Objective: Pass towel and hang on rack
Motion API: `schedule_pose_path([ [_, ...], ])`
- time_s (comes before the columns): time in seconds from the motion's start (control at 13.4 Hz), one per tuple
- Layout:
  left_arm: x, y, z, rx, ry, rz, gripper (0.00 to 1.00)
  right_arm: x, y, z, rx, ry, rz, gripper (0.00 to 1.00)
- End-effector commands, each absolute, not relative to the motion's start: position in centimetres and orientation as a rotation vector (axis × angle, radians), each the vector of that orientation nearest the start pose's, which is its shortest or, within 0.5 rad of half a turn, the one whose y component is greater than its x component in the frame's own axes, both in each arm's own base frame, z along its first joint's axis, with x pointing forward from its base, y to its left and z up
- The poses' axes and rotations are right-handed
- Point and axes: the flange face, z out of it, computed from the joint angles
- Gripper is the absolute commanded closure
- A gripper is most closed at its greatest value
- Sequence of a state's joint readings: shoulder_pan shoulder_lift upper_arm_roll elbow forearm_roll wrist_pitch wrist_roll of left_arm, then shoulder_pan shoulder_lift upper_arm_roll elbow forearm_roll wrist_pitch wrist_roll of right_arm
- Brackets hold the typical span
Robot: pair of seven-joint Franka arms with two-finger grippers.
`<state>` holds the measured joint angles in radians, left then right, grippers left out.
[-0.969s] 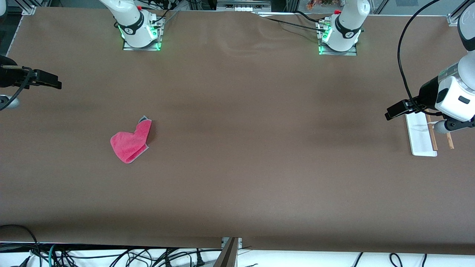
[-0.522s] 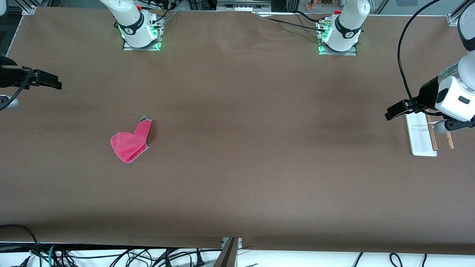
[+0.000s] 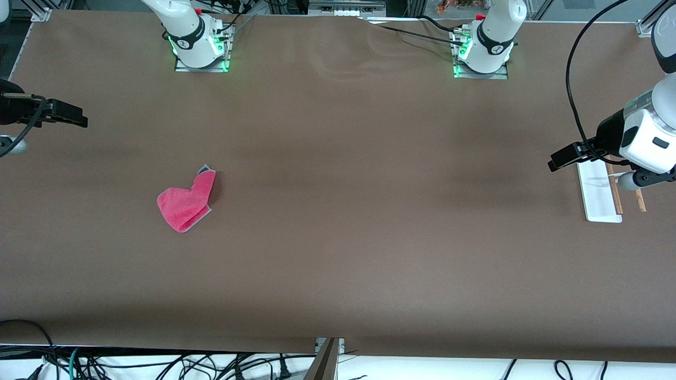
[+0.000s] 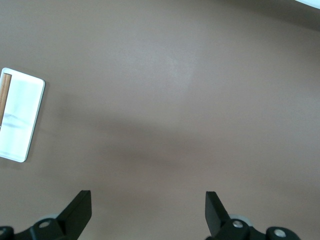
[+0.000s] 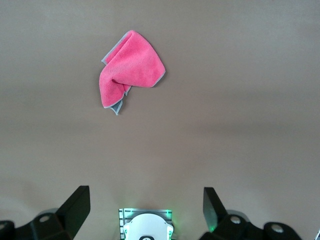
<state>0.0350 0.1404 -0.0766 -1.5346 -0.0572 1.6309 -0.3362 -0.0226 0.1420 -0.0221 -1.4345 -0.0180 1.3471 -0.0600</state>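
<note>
Had two white arms with black joint bands, on metal base plates lit green. Carried a red button near each base. Trailed black cables from the left arm. Ended in black grippers: left gripper and right gripper with blunt wedge fingers and silver screws.

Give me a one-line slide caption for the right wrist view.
Open right gripper high over the table, with the crumpled pink towel lying untouched below.
</note>
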Motion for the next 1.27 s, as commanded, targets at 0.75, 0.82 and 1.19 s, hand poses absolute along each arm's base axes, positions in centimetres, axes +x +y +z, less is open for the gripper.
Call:
schedule_pose_path([
  [0.75, 60.4, -2.6, 57.0, -3.185, -0.500, 0.085, 0.00, 59.6, -0.5, 52.2, -3.114, -0.098, 0.380, 0.00],
  [0.82, 60.4, -2.6, 57.0, -3.185, -0.500, 0.085, 0.00, 59.9, 0.4, 50.1, -3.112, -0.111, 0.389, 0.00],
  [1.19, 60.4, -2.6, 57.0, -3.185, -0.498, 0.085, 0.00, 61.5, 2.7, 40.9, -3.082, -0.146, 0.313, 0.00],
])
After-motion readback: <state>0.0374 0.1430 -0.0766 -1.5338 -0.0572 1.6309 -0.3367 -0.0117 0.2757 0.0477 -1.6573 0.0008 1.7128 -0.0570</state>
